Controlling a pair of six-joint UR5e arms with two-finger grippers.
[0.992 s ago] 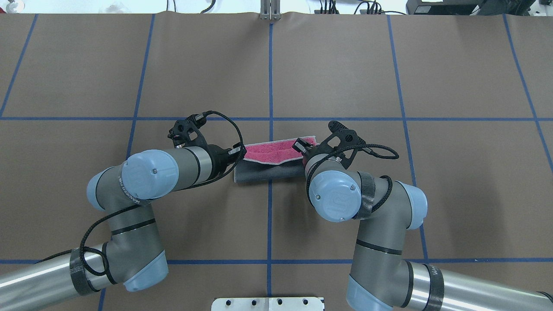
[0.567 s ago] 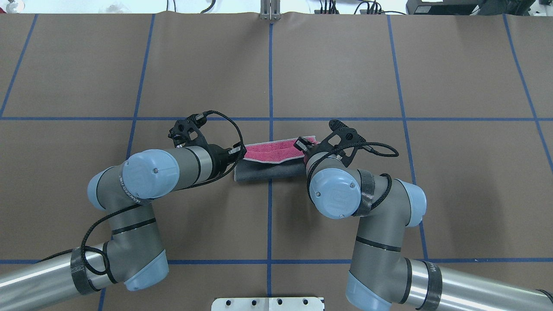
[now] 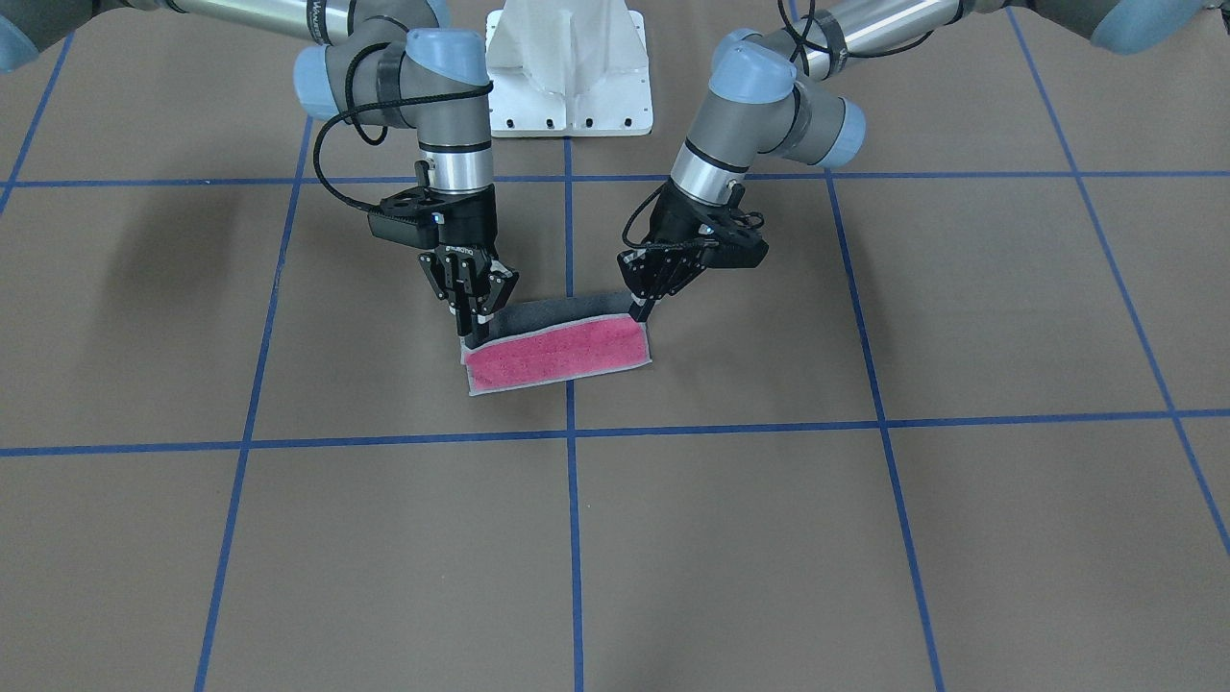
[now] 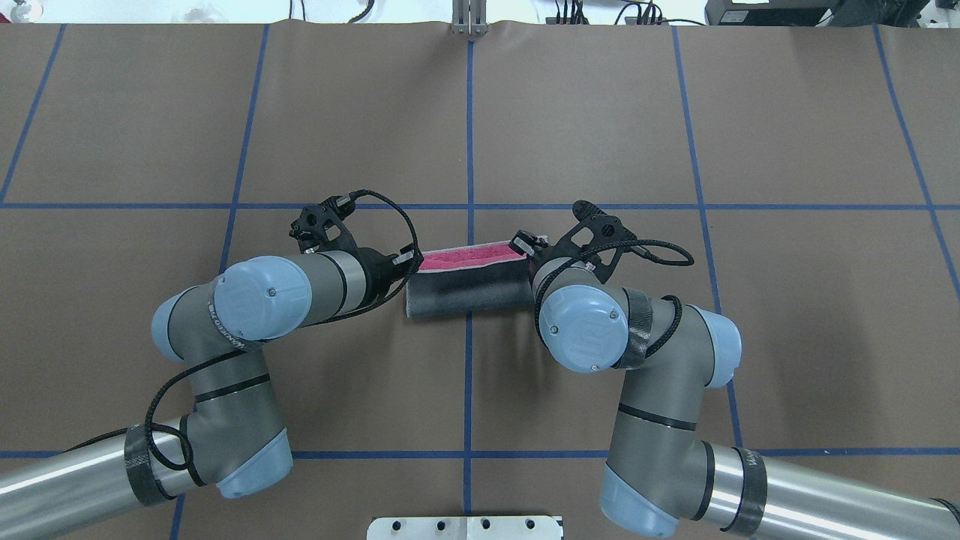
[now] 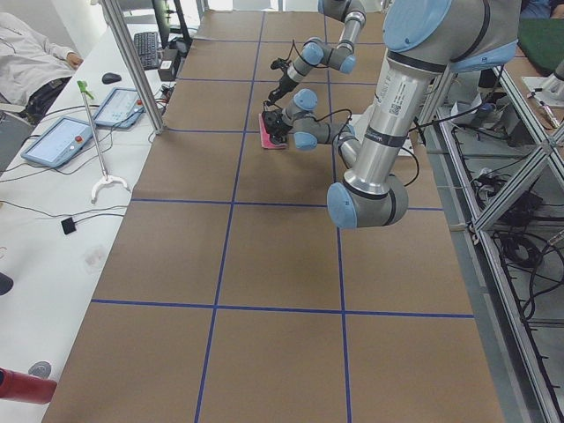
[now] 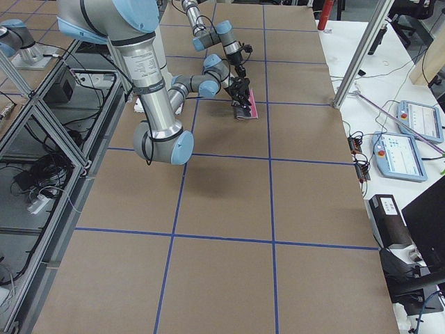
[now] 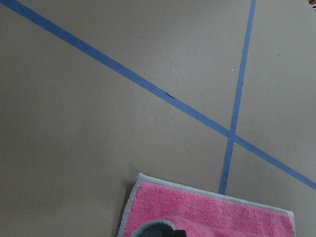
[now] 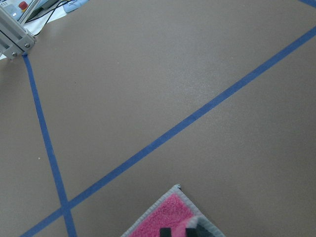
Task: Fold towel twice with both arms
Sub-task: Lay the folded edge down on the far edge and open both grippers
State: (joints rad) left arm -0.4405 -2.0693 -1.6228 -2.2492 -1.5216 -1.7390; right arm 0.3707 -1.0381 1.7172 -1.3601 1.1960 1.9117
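Observation:
The towel lies at the table's middle, folding over. Its dark grey face (image 4: 465, 289) is turned up on the robot's side and a strip of pink face (image 4: 469, 256) shows beyond it. In the front view the pink strip (image 3: 557, 360) lies nearest the camera, with the dark grey (image 3: 562, 310) behind it. My left gripper (image 4: 411, 264) (image 3: 639, 312) is shut on the towel's lifted edge at one end. My right gripper (image 4: 526, 251) (image 3: 474, 336) is opening at the same edge at the other end. Both wrist views show a pink corner (image 7: 212, 217) (image 8: 170, 217) at the bottom.
The brown table cover is marked with blue tape lines (image 4: 469, 150). The white bolted pedestal (image 3: 567, 67) stands at the robot's side. Side tables with tablets (image 5: 66, 141) (image 6: 407, 156) and metal posts (image 5: 132, 62) (image 6: 358, 56) lie beyond the table's ends.
Both grippers have carried the lifted edge only slightly away from the robot. The dark grey flap now covers more of the pink face and the visible pink strip has narrowed.

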